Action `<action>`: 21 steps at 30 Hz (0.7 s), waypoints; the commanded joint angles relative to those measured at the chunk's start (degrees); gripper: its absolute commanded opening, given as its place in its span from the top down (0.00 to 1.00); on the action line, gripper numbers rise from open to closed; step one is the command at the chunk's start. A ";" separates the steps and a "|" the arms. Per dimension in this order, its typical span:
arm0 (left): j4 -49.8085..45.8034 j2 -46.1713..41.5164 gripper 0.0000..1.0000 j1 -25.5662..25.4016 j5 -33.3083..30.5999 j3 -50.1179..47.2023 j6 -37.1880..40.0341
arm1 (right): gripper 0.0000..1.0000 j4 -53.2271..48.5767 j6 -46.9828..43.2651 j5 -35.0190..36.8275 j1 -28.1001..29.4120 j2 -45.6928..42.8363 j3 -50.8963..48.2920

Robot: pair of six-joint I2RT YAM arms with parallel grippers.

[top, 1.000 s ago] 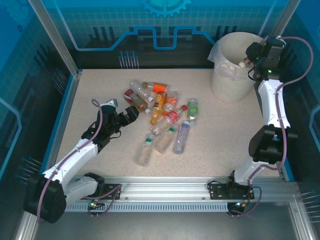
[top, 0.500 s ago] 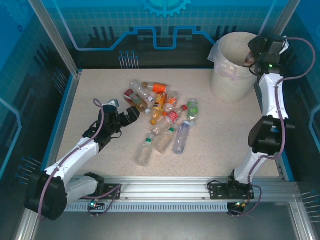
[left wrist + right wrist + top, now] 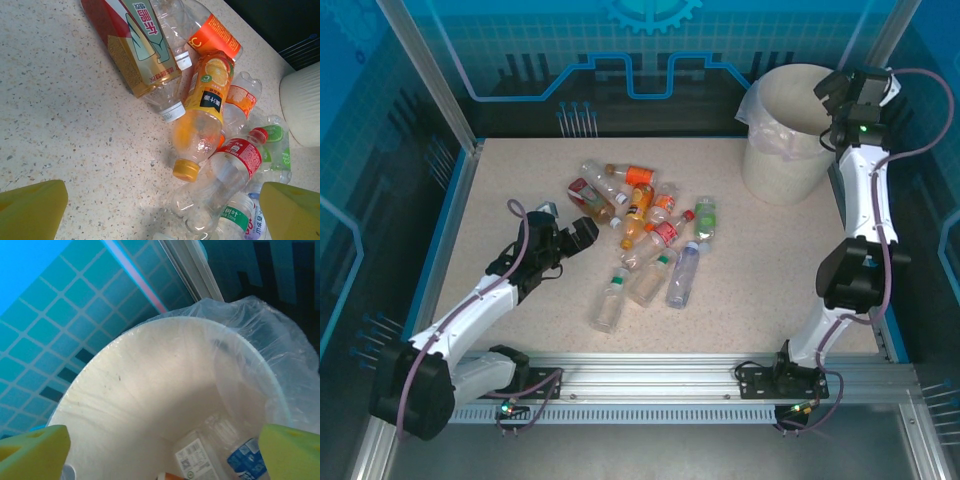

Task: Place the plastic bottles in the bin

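Several plastic bottles point(image 3: 645, 230) lie in a heap at the middle of the table, with orange, red and white caps. My left gripper point(image 3: 584, 231) stands open at the heap's left edge, nothing between its fingers. In the left wrist view an orange-capped bottle point(image 3: 200, 115) and a clear red-labelled bottle point(image 3: 225, 175) lie just ahead of the open left gripper point(image 3: 162, 220). The cream bin point(image 3: 785, 150) stands at the back right. My right gripper point(image 3: 832, 86) hangs open above its rim. Inside the bin point(image 3: 125, 390) lie a blue-labelled bottle point(image 3: 245, 460) and a white-labelled one point(image 3: 197, 457).
The bin's clear bag point(image 3: 270, 335) folds over its rim. Blue walls and aluminium posts point(image 3: 430, 80) close in the table at the back and sides. A metal rail point(image 3: 650, 375) runs along the near edge. Bare tabletop point(image 3: 520, 180) lies left of the heap.
The right gripper has opened over the bin and the bottle it held is gone from its fingers; the wrist has shifted a little to the right. The left arm has barely moved.
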 commanded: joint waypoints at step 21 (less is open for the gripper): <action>-0.45 0.96 0.01 0.32 -2.24 0.76 -0.63 | 0.00 -0.36 -12.76 -14.20 19.78 -34.16 -40.47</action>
